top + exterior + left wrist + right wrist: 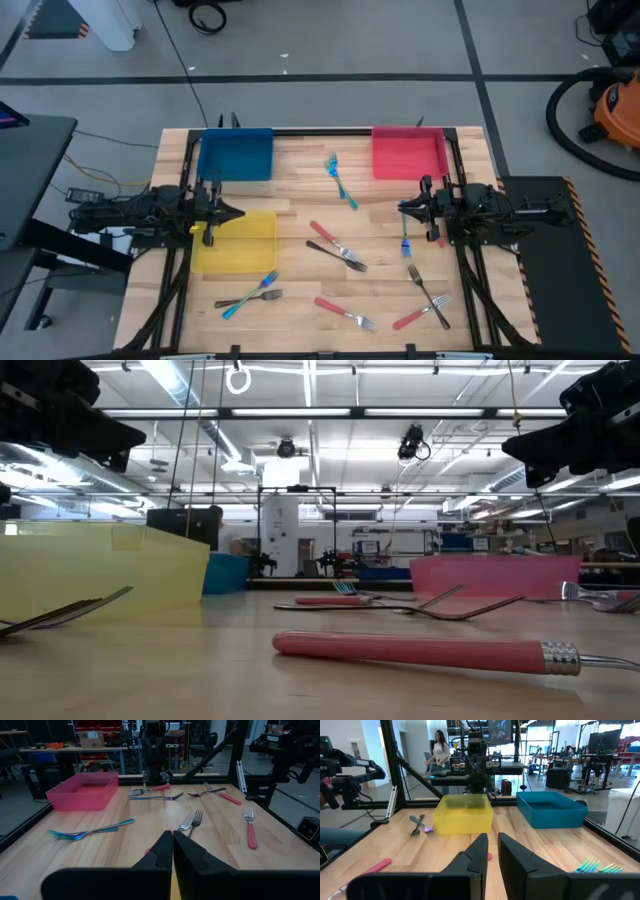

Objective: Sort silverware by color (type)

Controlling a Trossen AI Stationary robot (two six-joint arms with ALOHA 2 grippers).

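Observation:
Several forks lie flat on the wooden table: a teal pair [340, 180] at the far middle, a red and a black one [335, 245] crossed at the centre, a blue one [405, 240], a black and a blue one [250, 295], and red and black ones [345, 313] [425, 300] near the front. My left gripper [232, 212] hovers level over the yellow tray [255, 250], its fingers [165, 851] shut and empty. My right gripper [405, 208] hovers level at the right, with a narrow gap between its fingers [479, 847] and nothing in it.
A blue tray [235, 155] stands at the far left and a red tray [408, 152] at the far right. Black frame rails [170, 290] run along the table's sides. A person [439, 747] stands in the room beyond the table.

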